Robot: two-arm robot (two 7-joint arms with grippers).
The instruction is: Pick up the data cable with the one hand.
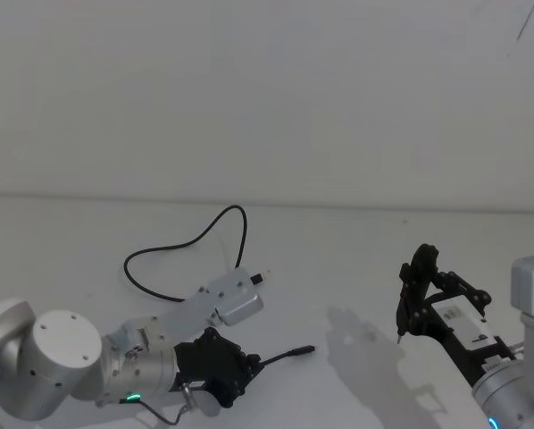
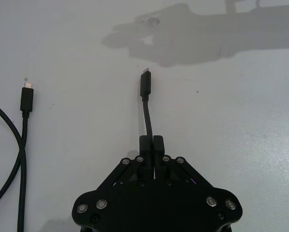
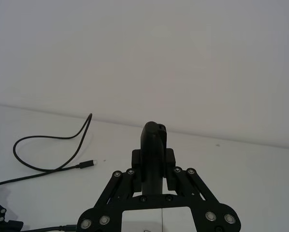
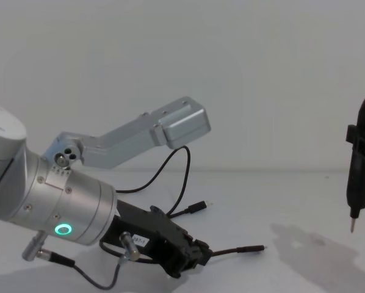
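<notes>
Low over the table (image 1: 338,268), with the left gripper (image 2: 151,145) far nearer than the right gripper (image 3: 154,162), itself clamped on an upright pen-like tool (image 4: 359,165) well apart: jaws closed on the data cable (image 2: 145,108), long axis straight ahead of them, plug (image 2: 145,84) just beyond, slack lying off beside.

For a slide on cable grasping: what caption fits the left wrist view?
The left gripper shut on the data cable near one plug; its other plug lies on the table.
</notes>
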